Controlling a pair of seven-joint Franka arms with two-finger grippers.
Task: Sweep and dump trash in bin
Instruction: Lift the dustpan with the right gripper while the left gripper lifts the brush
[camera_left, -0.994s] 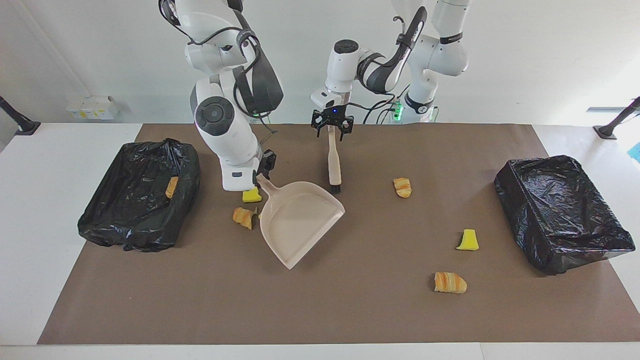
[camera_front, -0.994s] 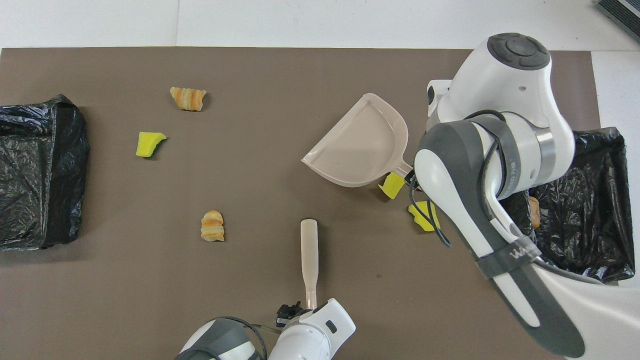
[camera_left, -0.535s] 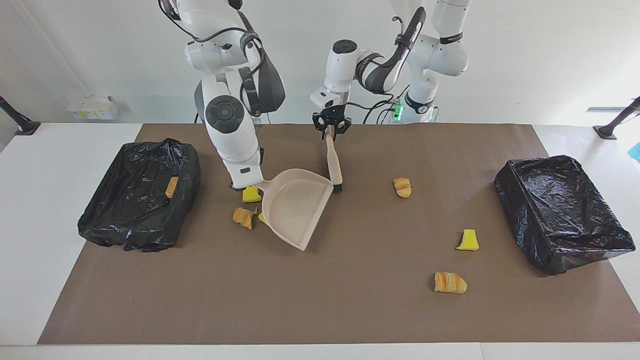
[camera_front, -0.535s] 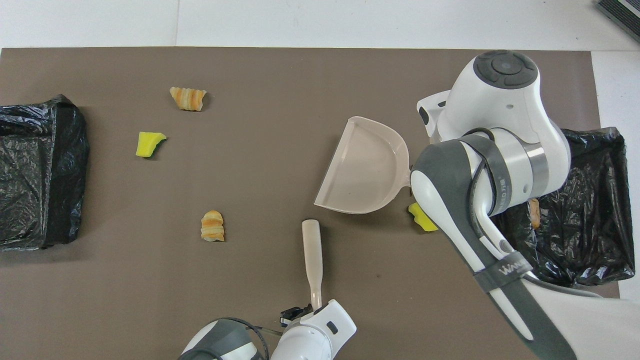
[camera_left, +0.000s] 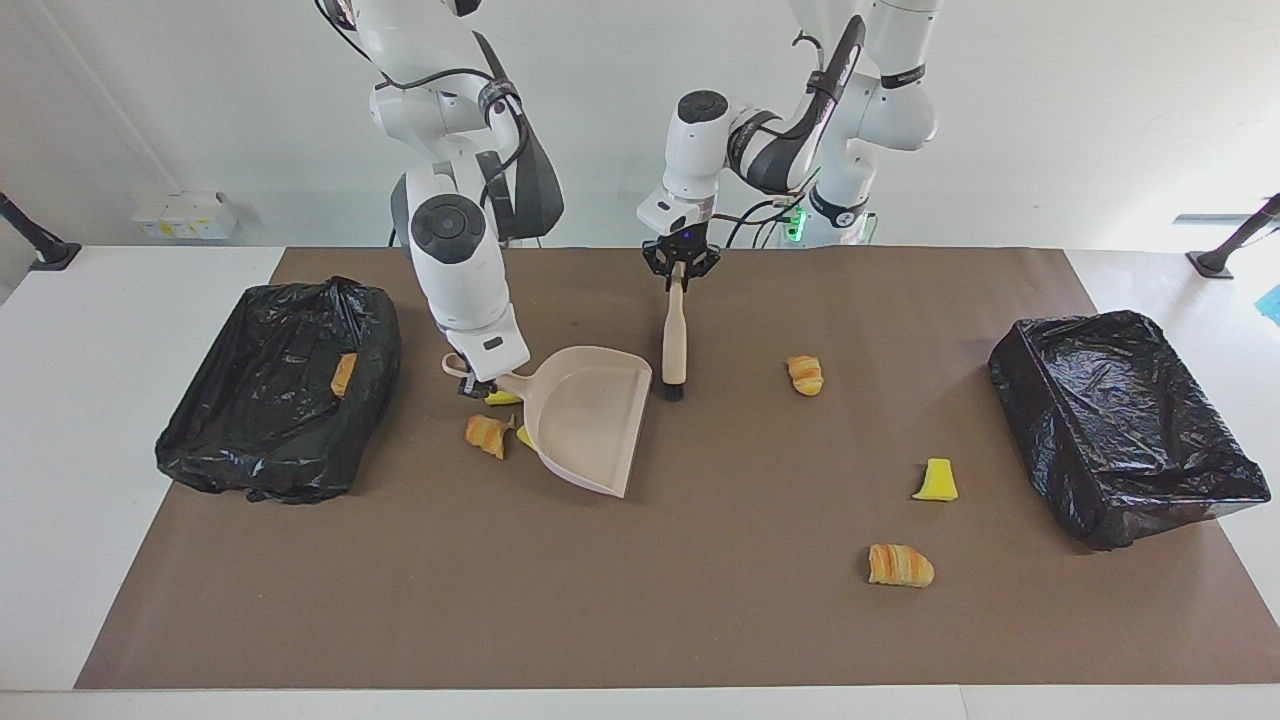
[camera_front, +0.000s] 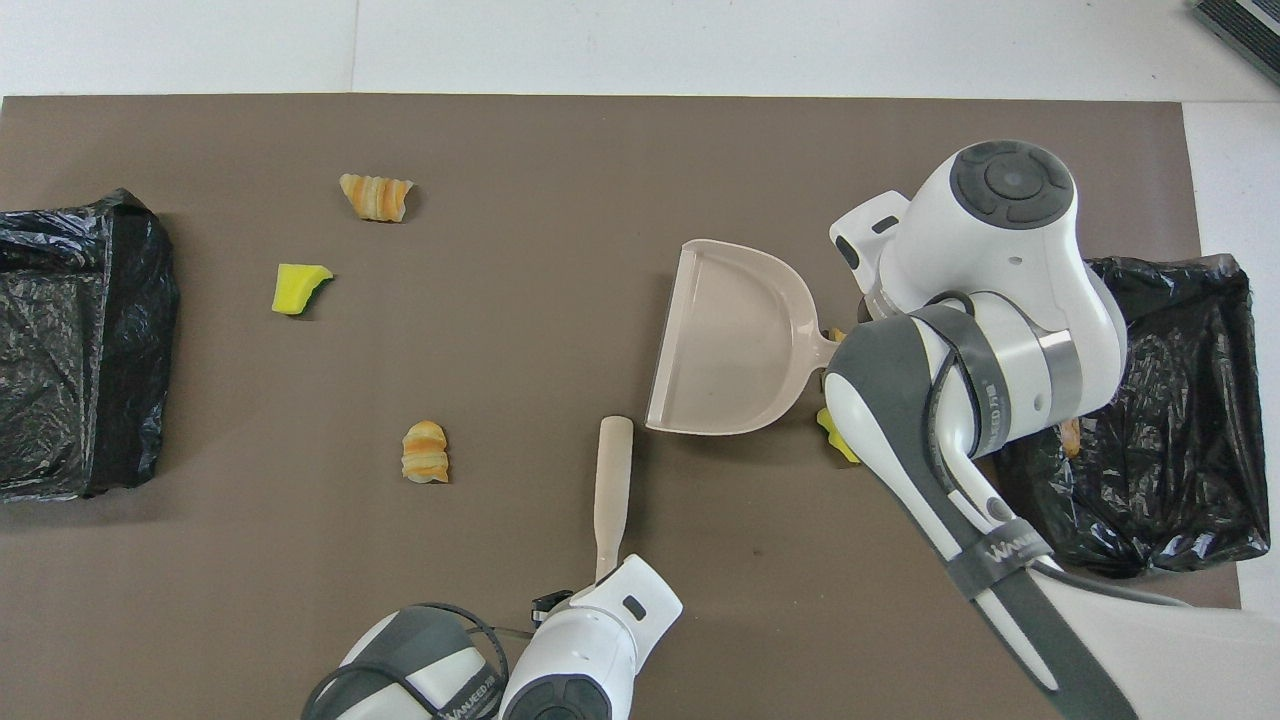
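Trash (camera_left: 901, 565) scattered on mat, left pincer (camera_left: 678, 268) gripping brush (camera_left: 674, 345), right pincer (camera_left: 472, 385) clamping dustpan (camera_left: 590, 418) handle

In the overhead view my right arm (camera_front: 960, 380) covers my right gripper and the handle of the dustpan (camera_front: 730, 350), so there I cannot see the grip. It also hides most of the yellow piece (camera_front: 832, 436) beside the dustpan and part of the lined bin (camera_front: 1180, 420) at the right arm's end of the mat. My left gripper lies under its own wrist (camera_front: 590, 640) at the bottom edge. The other bin (camera_front: 70, 340) is cut by the picture's edge.
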